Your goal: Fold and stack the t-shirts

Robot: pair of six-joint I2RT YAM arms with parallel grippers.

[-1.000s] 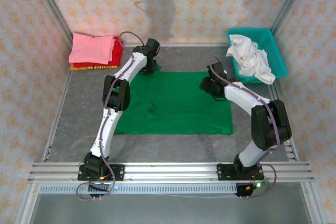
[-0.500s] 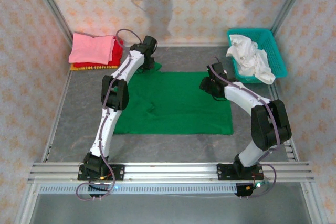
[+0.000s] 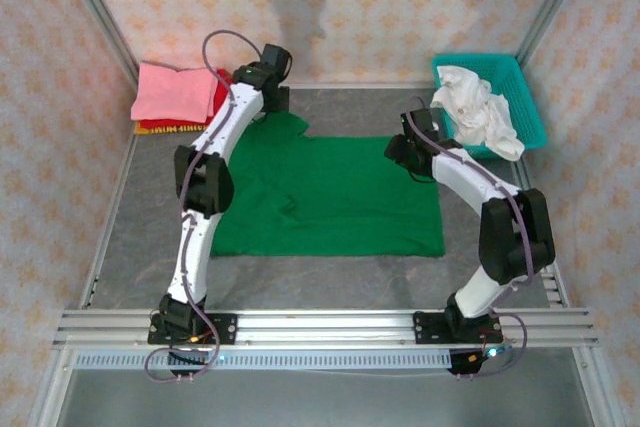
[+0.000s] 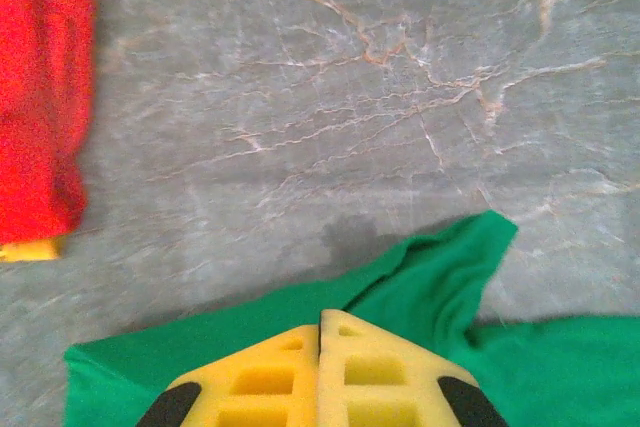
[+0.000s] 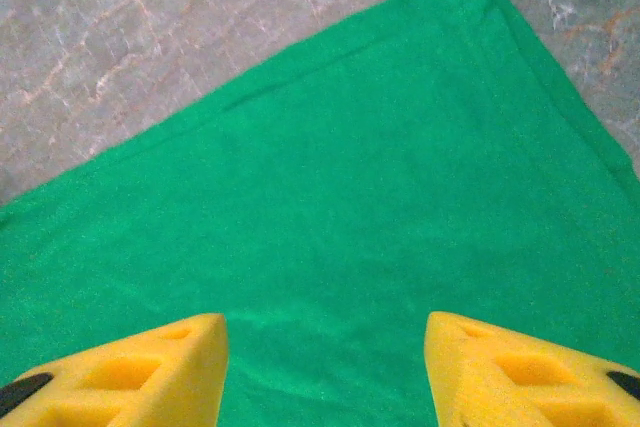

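Left tool (image 4: pixel 320 322) pinches green t-shirt (image 4: pixel 430 277) at its far-left edge.

No readable text, label, brand, number or sign appears on anything here.

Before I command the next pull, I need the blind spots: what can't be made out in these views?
- Left wrist view: the left gripper is shut, and its own fingers hide whether the green t-shirt is pinched.
- Right wrist view: the open right gripper is cut off by the bottom edge; contact with the t-shirt is unreadable.
- Top view: the pink t-shirt covers the stack, so its count is unclear.
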